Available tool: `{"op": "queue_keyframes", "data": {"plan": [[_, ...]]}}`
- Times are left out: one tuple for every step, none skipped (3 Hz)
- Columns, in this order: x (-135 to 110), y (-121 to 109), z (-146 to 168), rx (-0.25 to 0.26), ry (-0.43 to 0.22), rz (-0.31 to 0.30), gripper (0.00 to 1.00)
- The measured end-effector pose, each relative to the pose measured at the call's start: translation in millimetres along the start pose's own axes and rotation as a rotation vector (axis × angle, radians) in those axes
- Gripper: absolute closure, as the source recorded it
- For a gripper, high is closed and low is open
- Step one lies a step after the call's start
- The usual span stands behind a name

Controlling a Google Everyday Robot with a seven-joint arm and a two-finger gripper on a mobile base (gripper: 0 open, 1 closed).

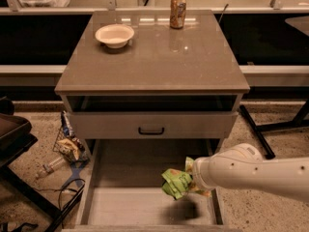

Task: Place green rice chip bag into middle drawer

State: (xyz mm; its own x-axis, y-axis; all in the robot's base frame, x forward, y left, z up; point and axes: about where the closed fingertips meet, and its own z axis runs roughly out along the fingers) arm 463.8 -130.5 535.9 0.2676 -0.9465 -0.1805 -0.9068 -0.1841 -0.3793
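Note:
The green rice chip bag [175,183] is a crumpled bright-green foil bag held in the air over the right half of the open middle drawer [120,204]. It casts a shadow on the drawer's pale floor below. My gripper [189,181] is at the end of the white arm that reaches in from the right, and it is shut on the bag's right side. The bag and the wrist hide most of the fingers.
Above the open drawer is a closed drawer front with a small black handle [150,130]. On the cabinet top [154,66] are a white bowl [114,35] and an orange-brown can [177,12]. Litter and cables [67,149] lie on the floor to the left. A dark chair [12,134] is at the far left.

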Motion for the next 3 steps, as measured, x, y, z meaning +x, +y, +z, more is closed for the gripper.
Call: {"op": "queue_keyframes", "data": {"plan": [[-20.5,2.7,47.2,-0.076,-0.039,-0.036,1.0],[-21.3,6.4,50.9,-0.086,-0.042,-0.035,0.82],[-21.5,6.6,50.7,-0.086,-0.042,-0.035,0.59]]}}
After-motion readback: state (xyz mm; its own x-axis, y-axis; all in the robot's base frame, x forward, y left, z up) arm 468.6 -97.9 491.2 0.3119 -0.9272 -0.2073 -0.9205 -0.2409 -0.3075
